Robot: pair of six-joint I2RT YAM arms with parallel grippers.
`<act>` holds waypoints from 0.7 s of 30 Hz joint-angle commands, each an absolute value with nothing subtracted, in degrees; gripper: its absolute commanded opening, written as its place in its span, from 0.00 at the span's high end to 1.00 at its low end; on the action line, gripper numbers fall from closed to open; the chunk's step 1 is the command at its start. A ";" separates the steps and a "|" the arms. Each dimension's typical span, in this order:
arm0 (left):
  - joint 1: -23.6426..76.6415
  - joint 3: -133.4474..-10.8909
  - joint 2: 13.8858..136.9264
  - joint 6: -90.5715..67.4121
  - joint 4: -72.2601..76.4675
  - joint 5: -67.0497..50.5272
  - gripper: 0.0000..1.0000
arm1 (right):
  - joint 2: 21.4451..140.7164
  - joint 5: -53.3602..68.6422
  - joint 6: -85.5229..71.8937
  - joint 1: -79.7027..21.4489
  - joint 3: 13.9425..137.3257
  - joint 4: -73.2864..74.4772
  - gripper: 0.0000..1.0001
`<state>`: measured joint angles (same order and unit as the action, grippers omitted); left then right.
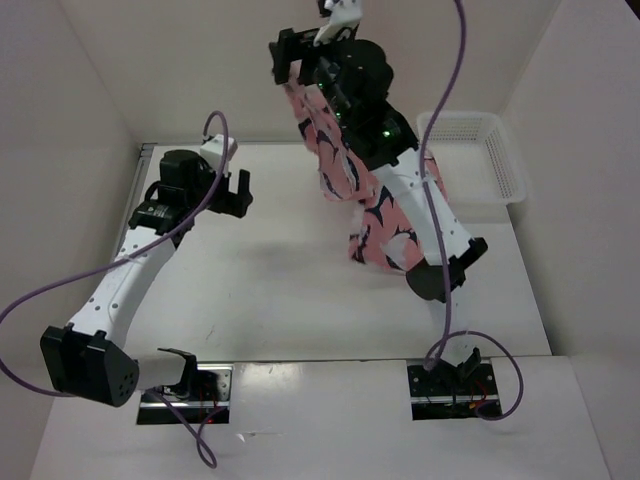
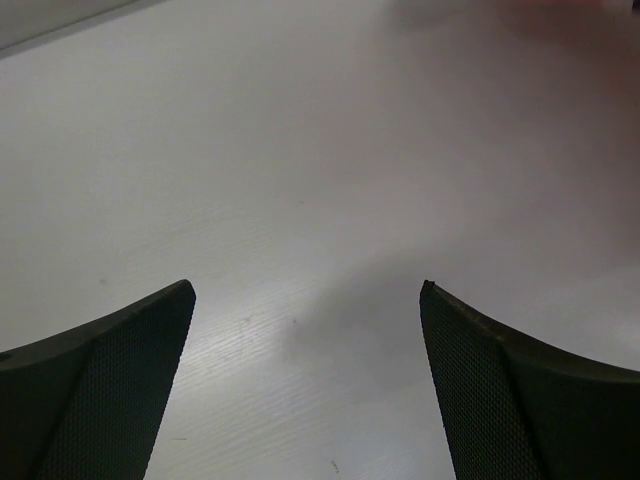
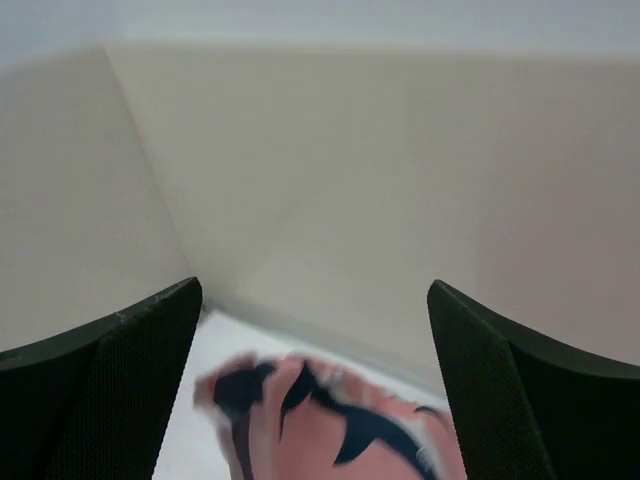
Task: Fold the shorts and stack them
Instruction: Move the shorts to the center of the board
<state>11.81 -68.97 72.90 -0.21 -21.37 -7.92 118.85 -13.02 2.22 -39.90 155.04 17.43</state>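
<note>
My right pincer (image 3: 313, 290) stands spread wide, raised high, gripping nothing. The salmon-pink, fish-printed cloth shorts (image 1: 335, 170) hang slack just below it over the white table (image 1: 280, 290). Unheld at that height, I judge they could land bunched against my arm rather than flat.

We see the shorts (image 1: 338, 158) as salmon-pink cloth printed all over with navy-and-white fish shapes, drawn out into a long, crumpled strip. The top end is raised high above the desk (image 1: 260, 270). The lower end reaches down right of its middle, near the white basket (image 1: 510, 170); we cannot tell whether it touches. In the right wrist view the shorts (image 3: 320, 425) show blurred at the bottom edge.
</note>
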 commanded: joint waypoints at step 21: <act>21.69 -50.81 76.54 0.00 -21.46 -5.29 0.00 | 101.44 -9.49 11.34 -30.94 95.04 20.83 0.01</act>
